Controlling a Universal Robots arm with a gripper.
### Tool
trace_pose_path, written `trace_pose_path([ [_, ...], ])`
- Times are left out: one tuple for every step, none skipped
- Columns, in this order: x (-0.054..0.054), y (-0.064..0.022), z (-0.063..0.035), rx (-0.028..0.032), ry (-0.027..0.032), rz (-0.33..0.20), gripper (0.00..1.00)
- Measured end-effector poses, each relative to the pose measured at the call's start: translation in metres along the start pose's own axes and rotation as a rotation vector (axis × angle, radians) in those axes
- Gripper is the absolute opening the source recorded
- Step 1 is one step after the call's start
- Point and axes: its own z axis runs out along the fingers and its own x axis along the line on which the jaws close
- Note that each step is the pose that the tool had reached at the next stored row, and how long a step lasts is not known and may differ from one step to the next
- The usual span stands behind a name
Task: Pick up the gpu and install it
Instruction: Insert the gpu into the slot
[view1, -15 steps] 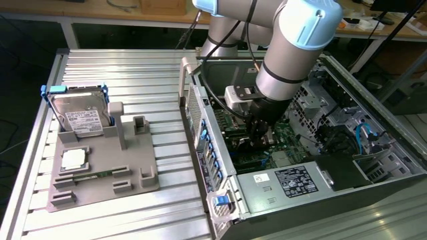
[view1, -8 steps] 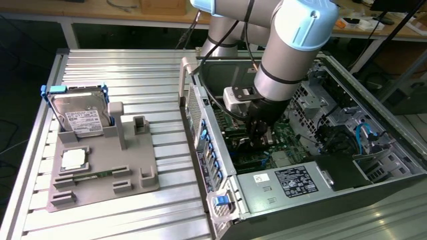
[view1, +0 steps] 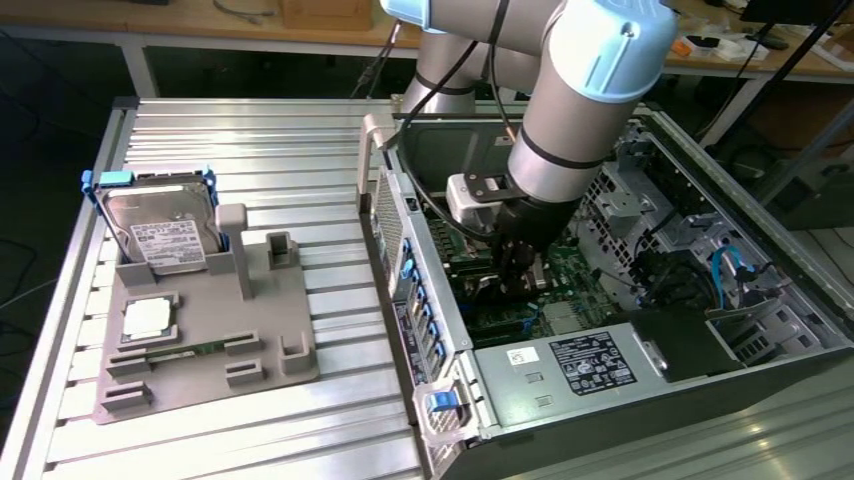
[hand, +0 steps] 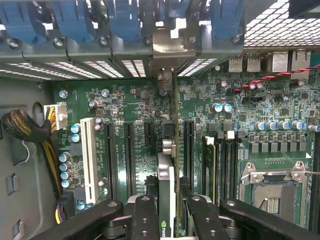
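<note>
Jaws clenched on gpu (hand: 166, 187), NVIDIA eye logo on edge, card edge-on above green motherboard (hand: 142, 107) slots.

bright light, glare on ribbed table (view1: 340, 400); computer case (view1: 395, 240) interior shadowed.

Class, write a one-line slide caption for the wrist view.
The hand grips the gpu edge-on over the slotted green motherboard.

From the exterior view, my arm (view1: 574, 130) and the shadow inside the case (view1: 400, 225) hide the tips of my pincer (view1: 514, 288). In the wrist view the gpu (hand: 166, 175) clamped in it shows edge-on only, faces hidden, near end cut off at the edge of view. The print on the power supply label (view1: 583, 362) is too small to read.
</note>
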Motion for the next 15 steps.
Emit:
trace_pose_path([
  [0.0000, 0.0000, 0.0002, -0.0001, -0.0006, 0.000, 0.27],
  [0.0001, 0.0000, 0.0006, 0.0000, -0.0018, 0.000, 0.27],
  [0.0001, 0.0000, 0.0009, 0.0000, -0.0027, 0.000, 0.27],
  [0.0001, 0.0000, 0.0013, -0.0001, -0.0038, 0.000, 0.27],
  [0.0001, 0.0001, 0.0018, -0.0002, -0.0049, 0.000, 0.27],
  [0.0001, 0.0001, 0.0021, -0.0004, -0.0060, 0.000, 0.27],
  [0.0001, 0.0002, 0.0024, -0.0004, -0.0072, 0.000, 0.27],
  [0.0001, 0.0002, 0.0028, -0.0004, -0.0086, 0.000, 0.27],
  [0.0001, 0.0003, 0.0032, -0.0004, -0.0100, 0.000, 0.27],
  [0.0001, 0.0003, 0.0037, -0.0003, -0.0117, 0.000, 0.27],
  [0.0002, 0.0005, 0.0040, -0.0007, -0.0128, 0.001, 0.27],
  [0.0001, 0.0006, 0.0045, -0.0006, -0.0146, 0.001, 0.27],
  [0.0002, 0.0007, 0.0049, -0.0006, -0.0157, 0.001, 0.27],
  [0.0003, 0.0008, 0.0053, -0.0008, -0.0168, 0.001, 0.27],
  [0.0004, 0.0010, 0.0058, -0.0010, -0.0180, 0.001, 0.27],
])
